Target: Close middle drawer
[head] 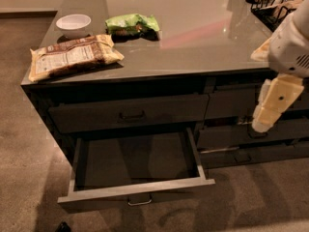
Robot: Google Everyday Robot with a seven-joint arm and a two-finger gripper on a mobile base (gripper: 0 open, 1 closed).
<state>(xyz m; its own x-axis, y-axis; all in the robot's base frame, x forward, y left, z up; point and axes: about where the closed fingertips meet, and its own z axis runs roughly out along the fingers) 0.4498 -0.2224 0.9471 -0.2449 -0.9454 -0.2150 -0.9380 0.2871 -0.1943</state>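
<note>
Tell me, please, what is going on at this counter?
The middle drawer stands pulled far out, its inside bare, waiting to be closed. The robot's gripper hangs off to the right, in front of the right-hand drawers, touching neither the open drawer nor its handle.

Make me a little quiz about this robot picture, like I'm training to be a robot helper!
1. True or false: the middle drawer is pulled out.
2. What lies inside it? A) a bowl B) nothing C) a snack bag
3. Fill in: the gripper hangs near the picture's ____ edge, away from the drawer's handle.
Key: 1 true; 2 B; 3 right.
</note>
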